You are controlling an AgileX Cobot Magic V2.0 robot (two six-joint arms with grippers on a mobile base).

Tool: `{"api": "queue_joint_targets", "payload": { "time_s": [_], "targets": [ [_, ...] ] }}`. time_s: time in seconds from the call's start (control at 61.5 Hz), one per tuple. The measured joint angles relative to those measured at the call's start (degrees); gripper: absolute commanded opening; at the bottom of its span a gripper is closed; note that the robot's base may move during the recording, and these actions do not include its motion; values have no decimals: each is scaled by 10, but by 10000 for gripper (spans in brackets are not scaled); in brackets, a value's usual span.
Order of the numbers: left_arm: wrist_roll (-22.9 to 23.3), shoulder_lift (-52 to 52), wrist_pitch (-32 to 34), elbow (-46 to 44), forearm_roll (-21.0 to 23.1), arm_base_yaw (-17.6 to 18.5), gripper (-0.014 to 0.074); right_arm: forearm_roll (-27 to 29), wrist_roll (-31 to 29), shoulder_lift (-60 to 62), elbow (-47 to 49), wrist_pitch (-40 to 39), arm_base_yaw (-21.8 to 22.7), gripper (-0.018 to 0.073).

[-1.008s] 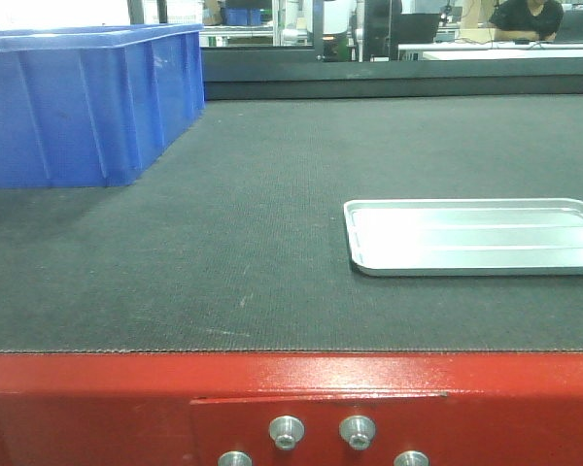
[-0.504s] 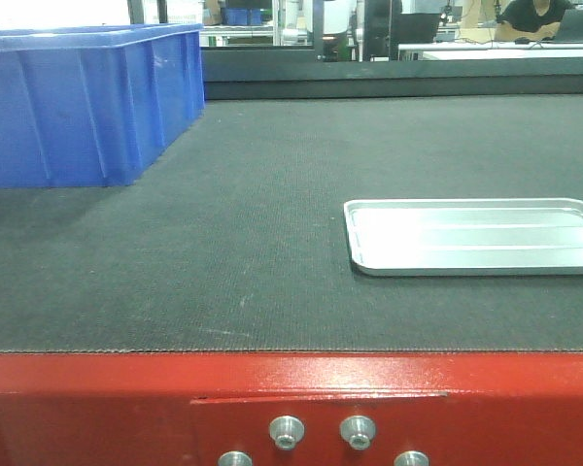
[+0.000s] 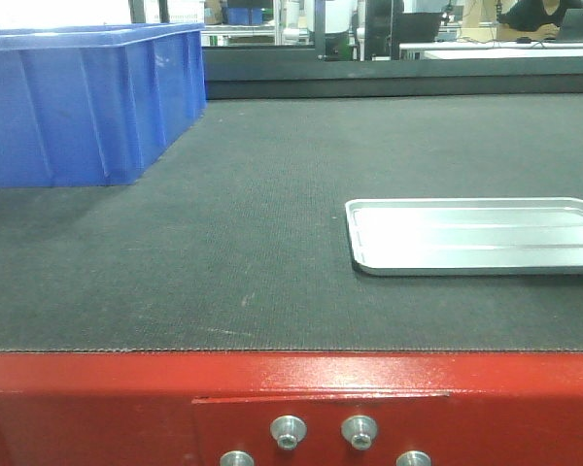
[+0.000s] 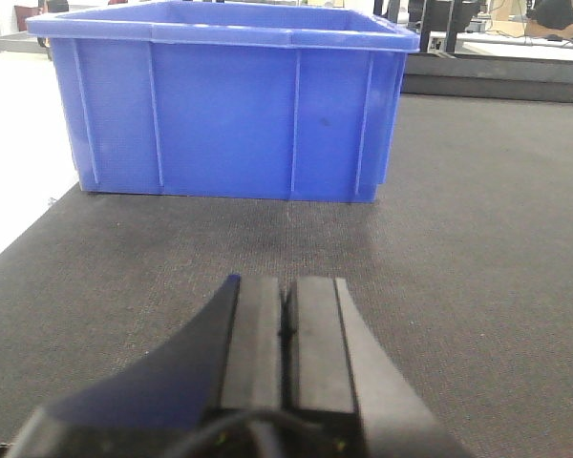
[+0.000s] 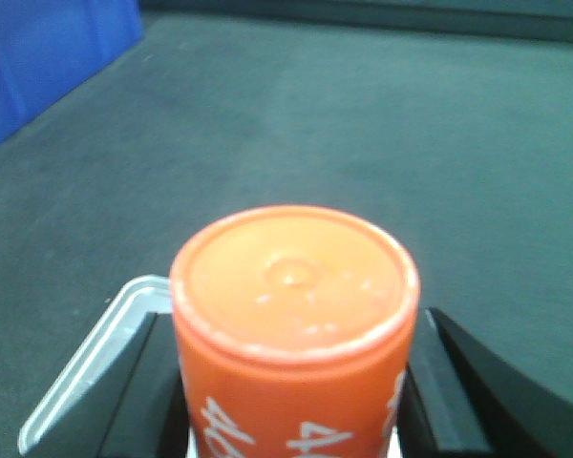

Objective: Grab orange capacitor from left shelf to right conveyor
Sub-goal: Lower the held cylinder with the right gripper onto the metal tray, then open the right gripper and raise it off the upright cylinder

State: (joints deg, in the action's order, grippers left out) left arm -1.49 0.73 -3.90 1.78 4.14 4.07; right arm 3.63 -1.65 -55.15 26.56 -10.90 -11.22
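My right gripper (image 5: 294, 401) is shut on the orange capacitor (image 5: 294, 315), an orange cylinder with white "4680" print, held between both black fingers (image 5: 138, 401) above the corner of a silver tray (image 5: 95, 367). The dark textured conveyor belt (image 3: 253, 223) with its red front frame (image 3: 97, 408) fills the front view; it also shows in the right wrist view (image 5: 382, 124) and the left wrist view (image 4: 477, 239). My left gripper (image 4: 286, 320) is shut and empty, low over the belt, facing a blue bin. The left shelf is out of view. Neither gripper shows in the front view.
A blue plastic bin (image 3: 78, 102) stands on the belt at the back left; it also shows in the left wrist view (image 4: 229, 105). A shallow silver tray (image 3: 476, 236) lies on the belt at the right. Silver bolts (image 3: 288, 429) sit in the red frame.
The front view has shifted very slightly; nothing on the belt has moved.
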Motion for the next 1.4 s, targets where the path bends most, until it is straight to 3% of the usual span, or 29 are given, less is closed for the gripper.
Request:
{"api": "queue_joint_targets", "payload": {
  "time_s": [0.195,0.341,0.715,1.073,1.171,1.398],
  "targets": [
    [0,0,0,0,0,0,-127,-36,0,-144,-25,-203,-6,70],
    [0,0,0,0,0,0,-127,-41,0,-239,-25,-286,-6,70],
    [0,0,0,0,0,0,-127,-42,0,-386,-23,-411,-6,70],
    [0,0,0,0,0,0,-127,-42,3,-454,-6,-469,-6,78],
    [0,0,0,0,0,0,-127,-42,3,-459,-6,-476,-6,175],
    [0,0,0,0,0,0,-127,-42,16,-460,-6,-480,-6,629]
  ]
}}
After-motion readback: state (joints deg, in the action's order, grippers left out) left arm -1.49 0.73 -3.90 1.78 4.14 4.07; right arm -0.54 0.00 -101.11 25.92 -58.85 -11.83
